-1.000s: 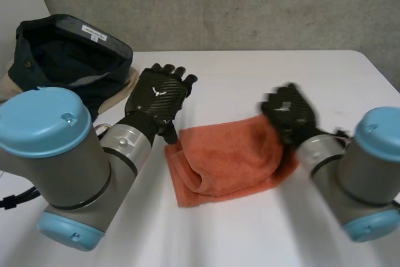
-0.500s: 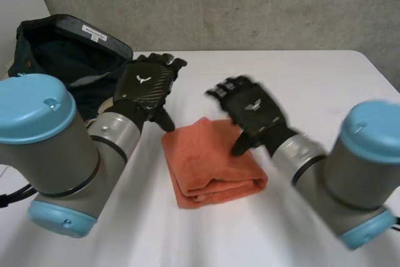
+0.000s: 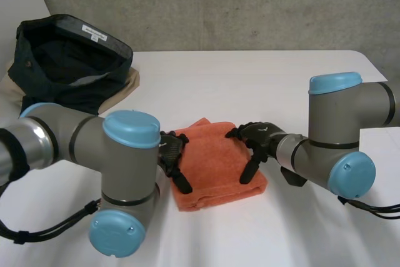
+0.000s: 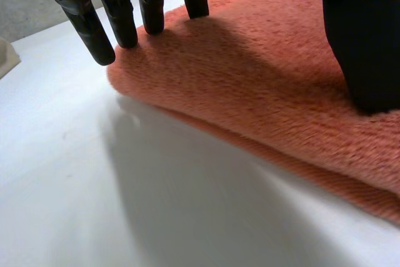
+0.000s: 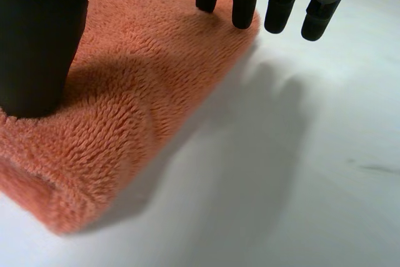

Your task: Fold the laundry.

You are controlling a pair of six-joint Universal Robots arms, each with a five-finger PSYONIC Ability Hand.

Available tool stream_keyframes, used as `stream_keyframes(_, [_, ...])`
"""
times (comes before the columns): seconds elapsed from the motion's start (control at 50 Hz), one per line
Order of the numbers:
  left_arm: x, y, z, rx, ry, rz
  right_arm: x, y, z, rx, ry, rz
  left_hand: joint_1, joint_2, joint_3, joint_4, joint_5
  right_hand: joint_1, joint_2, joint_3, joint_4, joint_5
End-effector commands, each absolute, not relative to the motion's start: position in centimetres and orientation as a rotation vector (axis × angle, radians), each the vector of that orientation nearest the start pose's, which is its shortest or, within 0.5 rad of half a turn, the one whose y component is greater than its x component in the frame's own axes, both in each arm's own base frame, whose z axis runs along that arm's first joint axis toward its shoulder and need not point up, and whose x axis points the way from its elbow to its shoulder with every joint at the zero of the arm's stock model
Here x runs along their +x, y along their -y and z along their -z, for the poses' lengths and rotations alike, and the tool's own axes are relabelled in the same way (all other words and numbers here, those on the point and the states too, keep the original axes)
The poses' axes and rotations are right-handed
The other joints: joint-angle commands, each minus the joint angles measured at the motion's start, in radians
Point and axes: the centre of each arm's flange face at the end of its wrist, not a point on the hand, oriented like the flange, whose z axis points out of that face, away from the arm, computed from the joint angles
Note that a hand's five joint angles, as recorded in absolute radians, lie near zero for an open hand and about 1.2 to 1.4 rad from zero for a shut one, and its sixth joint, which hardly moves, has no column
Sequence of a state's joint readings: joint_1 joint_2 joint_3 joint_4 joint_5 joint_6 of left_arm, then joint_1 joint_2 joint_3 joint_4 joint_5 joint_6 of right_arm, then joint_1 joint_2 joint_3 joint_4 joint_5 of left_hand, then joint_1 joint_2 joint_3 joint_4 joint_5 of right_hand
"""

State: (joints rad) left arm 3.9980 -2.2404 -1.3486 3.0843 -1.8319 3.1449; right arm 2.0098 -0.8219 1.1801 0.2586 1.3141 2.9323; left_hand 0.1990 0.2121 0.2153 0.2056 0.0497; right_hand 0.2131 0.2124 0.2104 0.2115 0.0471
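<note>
Head view, table (image 3: 262, 73): white, carrying all you see.
Dark garment (image 3: 69, 60): far left corner, gaping open, white label inside; you cannot tell its contents. It lies on beige cloth (image 3: 128, 85).
Orange towel (image 3: 215, 164): folded, mid-table, between your hands.
Left hand (image 3: 174, 154): released, straight fingers pressing the towel's left edge.
Right hand (image 3: 257, 139): relaxed, fingertips and thumb on its right edge.

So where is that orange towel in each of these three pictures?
Head view: the towel lies folded on the white table, between the left hand and the right hand, both resting on it.
Left wrist view: the towel is at the left hand's fingertips and under its thumb.
Right wrist view: the towel is at the right hand's fingertips and under its thumb.
Shared landmark: the white table beneath it.
</note>
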Motion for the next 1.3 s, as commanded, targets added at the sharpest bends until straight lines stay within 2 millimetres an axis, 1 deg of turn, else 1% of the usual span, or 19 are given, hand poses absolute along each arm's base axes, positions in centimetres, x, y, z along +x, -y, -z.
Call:
stream_keyframes(0.02, [-33.1, 21.7, -16.3, 0.878, -2.676, 1.773, 29.4, 28.7, -15.8, -0.997, -2.316, 1.47, -0.024, -0.037, -0.04, -0.03, -0.049, -0.039, -0.038, -0.036, -0.037, -0.047])
stream_keyframes(0.1, [-33.4, 21.8, -19.6, 0.907, -2.645, 1.927, 28.4, 27.7, -18.2, -0.954, -2.25, 1.664, -0.024, -0.037, -0.04, -0.03, -0.049, -0.039, -0.038, -0.036, -0.037, -0.047])
stream_keyframes(0.14, [-33.5, 22.1, -21.8, 0.921, -2.612, 2.054, 28.0, 27.0, -18.4, -0.927, -2.243, 1.694, -0.024, -0.037, -0.04, -0.03, -0.049, -0.039, -0.038, -0.036, -0.037, -0.047])
stream_keyframes(0.28, [-34.5, 22.0, -26.8, 1.183, -2.504, 2.402, 26.9, 24.2, -15.8, -0.855, -2.313, 1.562, -0.024, -0.038, -0.041, -0.031, -0.05, -0.039, -0.038, -0.036, -0.037, -0.047])
stream_keyframes(0.46, [-35.8, 19.7, -27.9, 1.854, -2.498, 2.446, 27.9, 23.3, -13.1, -0.719, -2.266, 1.32, -0.021, -0.034, -0.037, -0.027, -0.046, -0.039, -0.038, -0.036, -0.037, -0.047])
stream_keyframes(0.6, [-35.8, 18.7, -28.0, 1.979, -2.524, 2.398, 28.7, 24.0, -11.4, -0.712, -2.247, 1.297, -0.021, -0.034, -0.037, -0.027, -0.046, -0.039, -0.038, -0.036, -0.037, -0.047])
stream_keyframes(0.66, [-35.8, 18.5, -28.1, 1.981, -2.521, 2.402, 29.0, 24.5, -11.0, -0.715, -2.241, 1.304, -0.021, -0.034, -0.037, -0.027, -0.046, 0.211, 0.212, 0.214, 0.213, 0.203])
stream_keyframes(0.68, [-35.8, 18.5, -28.1, 1.984, -2.521, 2.402, 29.1, 24.7, -10.8, -0.719, -2.238, 1.309, -0.021, -0.034, -0.037, -0.027, -0.046, 0.366, 0.367, 0.369, 0.368, 0.358])
stream_keyframes(0.7, [-35.7, 18.4, -28.2, 1.984, -2.519, 2.404, 29.2, 25.2, -10.4, -0.716, -2.238, 1.323, -0.021, -0.034, -0.037, -0.027, -0.046, 0.819, 0.819, 0.821, 0.82, 0.81])
stream_keyframes(0.72, [-35.7, 18.3, -28.1, 1.99, -2.523, 2.399, 29.3, 25.5, -10.3, -0.709, -2.24, 1.335, -0.021, -0.034, -0.037, -0.027, -0.046, 1.029, 1.03, 1.032, 1.031, 1.021])
stream_keyframes(0.76, [-35.7, 18.3, -28.1, 1.99, -2.523, 2.399, 29.3, 26.1, -10.1, -0.697, -2.251, 1.357, -0.021, -0.034, -0.037, -0.027, -0.046, 1.183, 1.184, 1.186, 1.185, 1.175])
stream_keyframes(0.84, [-35.7, 18.3, -28.1, 1.99, -2.52, 2.401, 28.6, 27.8, -10.8, -0.625, -2.288, 1.489, -0.021, -0.034, -0.037, -0.027, -0.046, 1.183, 1.184, 1.186, 1.185, 1.175])
stream_keyframes(0.92, [-35.8, 18.4, -28.2, 1.984, -2.516, 2.412, 28.7, 29.5, -13.1, -0.557, -2.214, 1.668, -0.024, -0.037, -0.04, -0.03, -0.049, 1.183, 1.184, 1.186, 1.185, 1.175])
stream_keyframes(0.98, [-35.9, 18.4, -28.6, 1.987, -2.496, 2.43, 27.6, 32.7, -15.5, -0.494, -2.161, 1.792, -0.024, -0.037, -0.04, -0.03, -0.049, 1.183, 1.184, 1.186, 1.185, 1.175])
stream_keyframes(1.06, [-36.0, 18.4, -28.9, 1.992, -2.476, 2.45, 24.7, 38.0, -15.1, -0.385, -2.202, 1.874, -0.024, -0.037, -0.04, -0.03, -0.049, 1.183, 1.184, 1.186, 1.185, 1.175])
stream_keyframes(1.08, [-36.0, 18.4, -29.0, 1.995, -2.471, 2.455, 23.5, 40.1, -15.2, -0.339, -2.212, 1.915, -0.024, -0.037, -0.04, -0.03, -0.049, 1.183, 1.184, 1.186, 1.185, 1.175])
stream_keyframes(1.14, [-36.1, 18.2, -29.4, 2.0, -2.455, 2.47, 21.6, 43.2, -15.2, -0.27, -2.233, 1.97, -0.024, -0.038, -0.041, -0.031, -0.05, 1.183, 1.184, 1.186, 1.185, 1.175])
stream_keyframes(1.22, [-36.3, 17.8, -29.5, 2.022, -2.447, 2.472, 16.2, 48.9, -14.5, -0.098, -2.304, 2.089, -0.024, -0.037, -0.04, -0.03, -0.049, 1.183, 1.184, 1.186, 1.185, 1.175])
stream_keyframes(1.3, [-36.5, 17.5, -29.6, 2.039, -2.434, 2.479, 11.6, 52.5, -14.3, 0.031, -2.336, 2.198, -0.024, -0.037, -0.04, -0.03, -0.049, 1.183, 1.184, 1.186, 1.185, 1.175])
